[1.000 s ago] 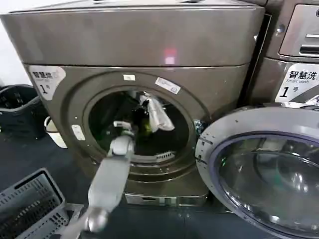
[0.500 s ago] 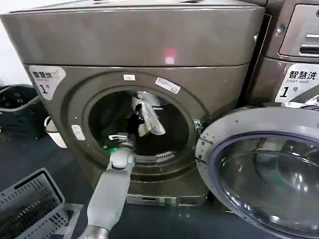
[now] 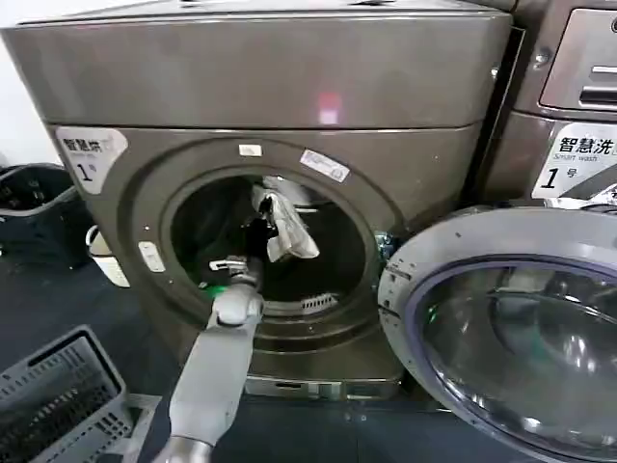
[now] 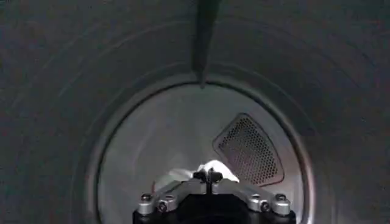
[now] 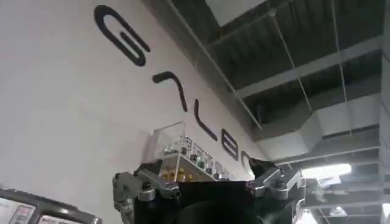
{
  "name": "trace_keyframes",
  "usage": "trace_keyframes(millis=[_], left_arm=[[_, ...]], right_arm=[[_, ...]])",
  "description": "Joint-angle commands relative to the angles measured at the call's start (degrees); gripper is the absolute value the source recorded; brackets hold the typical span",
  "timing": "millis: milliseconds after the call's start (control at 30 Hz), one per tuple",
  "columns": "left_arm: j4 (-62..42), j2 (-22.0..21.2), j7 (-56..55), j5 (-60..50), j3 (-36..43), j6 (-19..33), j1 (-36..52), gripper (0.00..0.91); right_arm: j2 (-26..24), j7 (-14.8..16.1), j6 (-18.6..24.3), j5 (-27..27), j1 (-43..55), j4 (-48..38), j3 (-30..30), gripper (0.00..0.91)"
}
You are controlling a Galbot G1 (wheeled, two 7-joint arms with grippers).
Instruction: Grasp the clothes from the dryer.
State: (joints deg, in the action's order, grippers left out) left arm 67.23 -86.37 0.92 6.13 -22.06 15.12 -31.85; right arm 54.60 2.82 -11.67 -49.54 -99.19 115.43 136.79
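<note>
The bronze-grey dryer stands with its porthole open, a sticker numbered 1 on its front. My left arm reaches into the drum mouth. There my left gripper is shut on a pale grey-white cloth, which hangs in the air in the upper middle of the opening. In the left wrist view the fingertips meet, with the white cloth bunched just beyond them against the drum's back wall. A lime-green patch shows low in the drum beside my wrist. My right gripper is open, pointing up at a wall and ceiling.
The dryer's round door hangs open at the lower right. A second, similar machine stands to the right. A grey slatted basket sits on the floor at the lower left, and a black basket stands farther back on the left.
Over the last second my left gripper carried the grey-white cloth a little leftward in the drum mouth. Since half a second ago it has barely moved.
</note>
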Motion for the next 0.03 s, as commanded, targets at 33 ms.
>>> trace_keyframes(millis=[33], left_arm=[[-0.6,0.0,0.0,0.0,0.1,0.1,0.4,0.0]], right_arm=[[0.0,0.1,0.0,0.0,-0.1,-0.2,0.5,0.907]])
